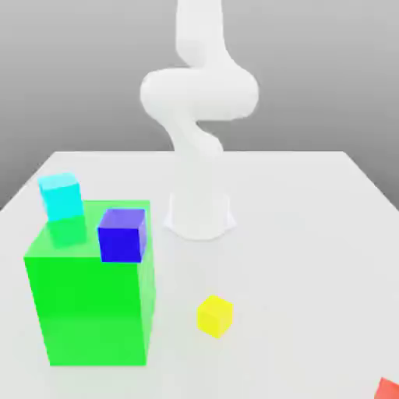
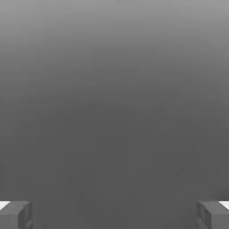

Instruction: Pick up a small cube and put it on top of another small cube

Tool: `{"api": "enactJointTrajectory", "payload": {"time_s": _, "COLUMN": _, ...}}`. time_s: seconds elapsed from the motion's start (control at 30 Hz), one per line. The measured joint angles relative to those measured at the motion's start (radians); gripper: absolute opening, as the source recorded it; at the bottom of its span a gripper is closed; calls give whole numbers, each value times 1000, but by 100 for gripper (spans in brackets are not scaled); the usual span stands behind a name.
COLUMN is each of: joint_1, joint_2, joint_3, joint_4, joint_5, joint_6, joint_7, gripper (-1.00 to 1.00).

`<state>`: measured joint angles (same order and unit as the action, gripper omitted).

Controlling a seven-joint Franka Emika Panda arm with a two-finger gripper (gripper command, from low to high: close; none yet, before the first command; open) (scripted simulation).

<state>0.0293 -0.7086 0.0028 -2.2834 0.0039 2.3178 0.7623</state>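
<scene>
A small red cube (image 1: 388, 390) sits at the bottom right corner of the exterior view, cut off by the picture's edge. The small yellow cube (image 1: 214, 316) rests alone on the white table (image 1: 312, 234), in front of the arm's base and well to the left of the red cube. In the hand view my gripper (image 2: 114, 214) is open, with its two grey fingertips (image 2: 15, 214) far apart and nothing between them. Behind them there is plain grey background.
A big green block (image 1: 90, 288) stands at the exterior view's left, close to the yellow cube. On its top sit a cyan cube (image 1: 61, 196) and a dark blue cube (image 1: 121, 235). The white arm's base (image 1: 199, 210) stands mid-table behind.
</scene>
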Motion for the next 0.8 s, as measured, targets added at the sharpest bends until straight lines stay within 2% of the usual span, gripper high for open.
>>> {"api": "enactJointTrajectory", "payload": {"time_s": 0.47, "joint_1": 137, "joint_2": 514, "joint_3": 48, "joint_4": 94, "joint_5": 14, "joint_6": 100, "joint_7": -205, "gripper": 0}}
{"api": "enactJointTrajectory", "payload": {"time_s": 0.8, "joint_1": 227, "joint_2": 877, "joint_3": 98, "joint_4": 159, "joint_5": -30, "joint_6": 171, "joint_7": -314, "gripper": 0}}
